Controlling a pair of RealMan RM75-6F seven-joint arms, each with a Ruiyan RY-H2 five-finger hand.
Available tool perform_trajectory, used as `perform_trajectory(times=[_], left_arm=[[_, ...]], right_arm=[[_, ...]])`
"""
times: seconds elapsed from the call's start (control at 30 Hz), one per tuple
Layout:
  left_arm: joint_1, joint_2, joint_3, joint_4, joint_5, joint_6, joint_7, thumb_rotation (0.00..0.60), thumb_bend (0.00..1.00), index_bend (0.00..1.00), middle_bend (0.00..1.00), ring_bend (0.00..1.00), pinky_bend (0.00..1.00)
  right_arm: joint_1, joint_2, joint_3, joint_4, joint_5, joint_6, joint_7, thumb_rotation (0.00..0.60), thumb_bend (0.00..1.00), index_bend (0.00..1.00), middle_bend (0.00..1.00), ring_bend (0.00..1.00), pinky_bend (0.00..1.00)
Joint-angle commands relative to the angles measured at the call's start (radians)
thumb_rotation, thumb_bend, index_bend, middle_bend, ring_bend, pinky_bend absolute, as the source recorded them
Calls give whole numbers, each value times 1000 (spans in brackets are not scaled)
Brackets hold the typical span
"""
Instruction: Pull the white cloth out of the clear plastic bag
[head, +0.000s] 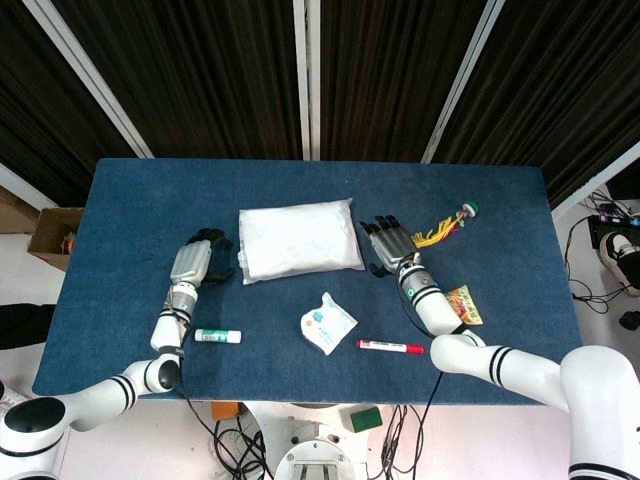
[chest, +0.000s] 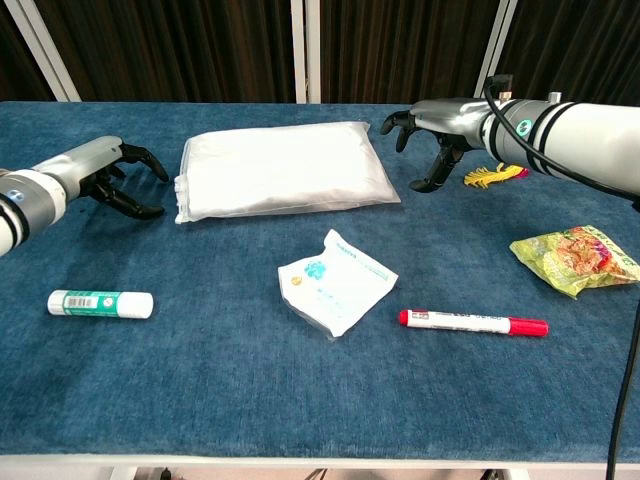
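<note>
The clear plastic bag with the folded white cloth inside lies flat at the middle back of the blue table. My left hand hovers just off the bag's left end, fingers apart and curved, holding nothing. My right hand is at the bag's right end, fingers spread, holding nothing. Neither hand visibly touches the bag.
A white and green glue stick lies front left. A small white packet and a red marker lie in front of the bag. A yellow snack bag and a tasselled toy are on the right.
</note>
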Motion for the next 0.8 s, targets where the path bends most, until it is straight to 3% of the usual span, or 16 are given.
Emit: perform_trajectory(times=[0.03, 0.4, 0.8], left_arm=[[-22, -31, -8, 38, -4, -24, -7, 600, 236, 334, 147, 52, 140], [-43, -67, -1, 34, 79, -14, -101, 600, 227, 353, 147, 52, 140], [-21, -46, 30, -55, 149, 54, -110, 600, 227, 368, 147, 52, 139]], right_arm=[[4, -21, -5, 28, -3, 0, 18, 600, 327, 111, 208, 34, 99], [-6, -58, -14, 61, -110, 0, 125, 600, 327, 110, 209, 34, 99], [-45, -52, -50, -1, -260, 17, 235, 600, 327, 110, 209, 34, 99]])
